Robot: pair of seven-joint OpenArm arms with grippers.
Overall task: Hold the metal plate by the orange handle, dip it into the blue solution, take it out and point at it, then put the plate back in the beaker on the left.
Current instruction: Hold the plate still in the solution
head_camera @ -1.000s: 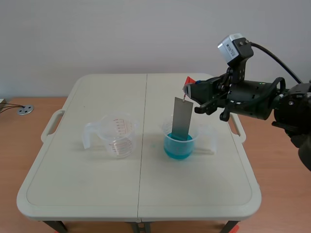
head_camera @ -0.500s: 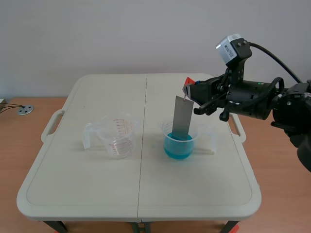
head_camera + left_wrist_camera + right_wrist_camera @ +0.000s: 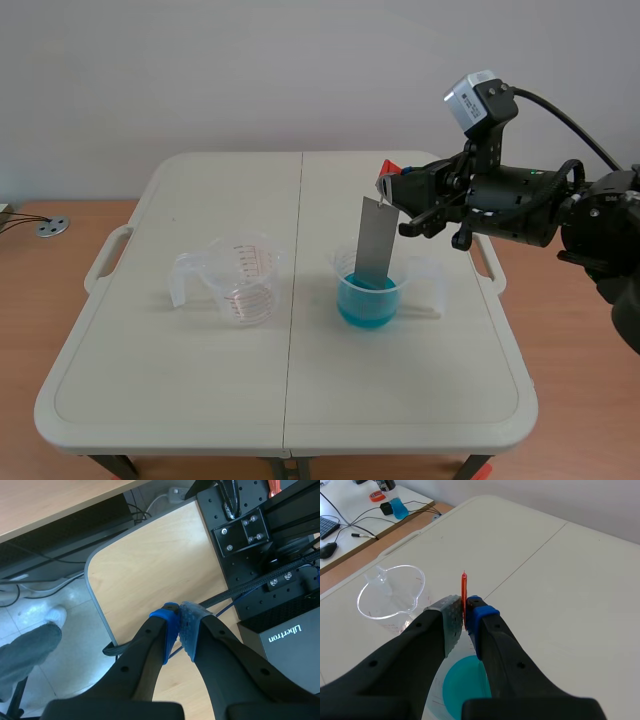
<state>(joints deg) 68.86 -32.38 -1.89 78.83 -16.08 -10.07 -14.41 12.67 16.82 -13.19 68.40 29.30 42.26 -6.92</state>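
Right gripper (image 3: 465, 612) pinches the orange handle (image 3: 464, 586); the metal plate (image 3: 374, 240) stays put, its tip in the blue solution (image 3: 367, 302), so the dip is ongoing. Left gripper (image 3: 179, 626) is closed and empty.

White table (image 3: 200, 385); empty beaker (image 3: 243, 282); blue-filled beaker (image 3: 366, 306)

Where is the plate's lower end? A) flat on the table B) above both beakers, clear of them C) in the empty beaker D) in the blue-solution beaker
D: the metal plate hangs upright from the right tool, its lower end inside the beaker of blue solution.
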